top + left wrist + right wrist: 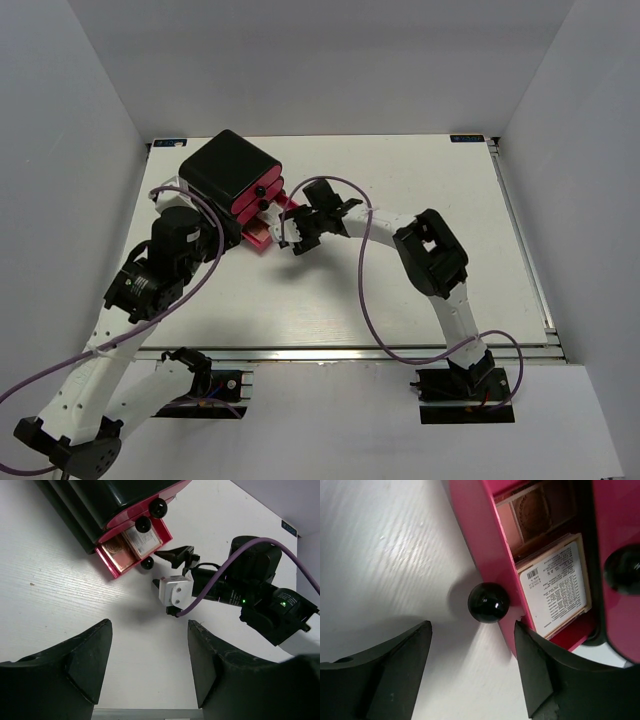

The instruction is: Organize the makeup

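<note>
Right gripper (472, 645) open at the drawer knob; makeup lies in the drawer.

The lowest pink drawer (485, 545) of the black box (225, 170) stands pulled out over the table (400, 290). Two makeup items lie flat in it, side by side: a palette (535, 510) with an embossed brown pan, and a labelled case (555, 590) with its barcode side up. The right gripper faces the drawer front with its jaws spread wide. The round black knob (488, 602) is lined up with the gap between them, and the jaws hold nothing. There is no contact with the knob. The left gripper (150, 630) is near the box, over bare table, with its jaws equally wide apart and empty. The two upper drawers are closed.
</note>
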Motion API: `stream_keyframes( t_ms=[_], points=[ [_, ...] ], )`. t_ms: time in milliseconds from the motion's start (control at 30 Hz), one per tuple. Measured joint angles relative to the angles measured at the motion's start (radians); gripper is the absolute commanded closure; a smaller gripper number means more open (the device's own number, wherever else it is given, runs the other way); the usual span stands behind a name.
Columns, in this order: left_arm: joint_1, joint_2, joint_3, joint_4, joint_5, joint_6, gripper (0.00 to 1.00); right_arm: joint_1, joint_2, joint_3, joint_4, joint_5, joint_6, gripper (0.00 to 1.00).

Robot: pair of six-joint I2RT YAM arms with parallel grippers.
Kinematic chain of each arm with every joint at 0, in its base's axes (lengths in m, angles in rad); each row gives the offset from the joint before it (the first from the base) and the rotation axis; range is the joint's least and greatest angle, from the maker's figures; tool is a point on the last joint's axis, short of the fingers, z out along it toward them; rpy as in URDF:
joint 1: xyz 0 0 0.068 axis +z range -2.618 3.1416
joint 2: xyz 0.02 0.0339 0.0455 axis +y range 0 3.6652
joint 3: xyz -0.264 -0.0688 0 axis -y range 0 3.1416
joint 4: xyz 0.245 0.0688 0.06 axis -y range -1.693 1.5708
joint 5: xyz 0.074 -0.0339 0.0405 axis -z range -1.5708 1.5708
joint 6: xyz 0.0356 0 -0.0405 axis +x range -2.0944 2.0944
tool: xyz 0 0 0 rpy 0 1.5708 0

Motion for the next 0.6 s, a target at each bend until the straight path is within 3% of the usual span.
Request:
stream_keyframes(
  t_ms=[167,500,567,600],
  points=[
    [0.000,0.013,0.000,-0.009,-0.001,-0.004,0.28,0.014,0.048,0.070,0.027,0.008,-0.003,0.11],
    [0.000,0.000,0.000,-0.046,-0.019,-0.023,0.28,0.032,0.137,0.197,0.063,0.032,0.014,0.11],
    [0.000,-0.009,-0.001,-0.050,-0.023,-0.029,0.27,0.032,0.138,0.199,0.063,0.034,0.023,0.14],
    [0.000,-0.015,-0.003,-0.050,-0.025,-0.032,0.27,0.032,0.139,0.199,0.064,0.034,0.030,0.24]
  ],
)
